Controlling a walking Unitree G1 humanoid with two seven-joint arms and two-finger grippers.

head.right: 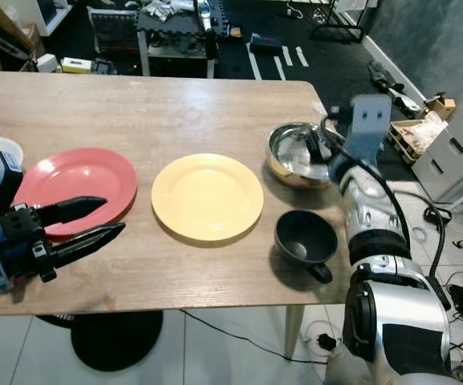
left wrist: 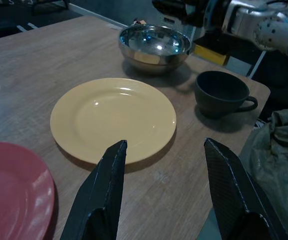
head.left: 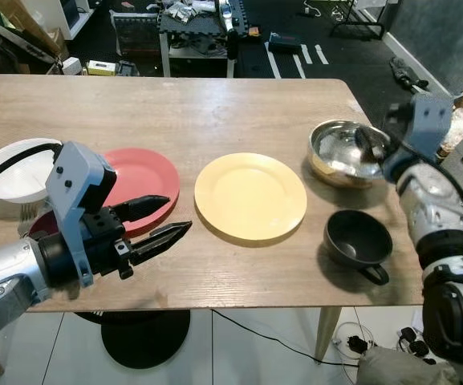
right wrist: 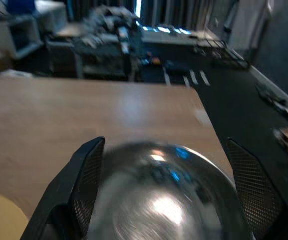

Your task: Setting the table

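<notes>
The left gripper [head.left: 160, 218] hovered with its two black fingers spread apart and empty, low over the near edge of the wooden table [head.left: 215, 104], beside the near right rim of a red plate [head.left: 139, 186]. Just past its fingertips lay a yellow plate [head.left: 250, 196], flat at the table's centre and bare. Behind the gripper's grey housing, a white bowl [head.left: 10, 170] sat at the table's far left, with fork tines [head.left: 27, 212] showing just beside its near rim.

On the other side, the right gripper [right wrist: 166, 200] hung above a shiny steel bowl [head.left: 346, 150], its fingers [right wrist: 86, 170] set wide on either side of the bowl in the blurred wrist view, gripping nothing. The bowl stood upright near the table's right edge. Nearer the robot, a dark mug [head.left: 358, 237] rested beside the yellow plate, handle turned toward the table's front edge. Beyond the table stood cluttered shelves [head.left: 199, 24] on a dark floor.
</notes>
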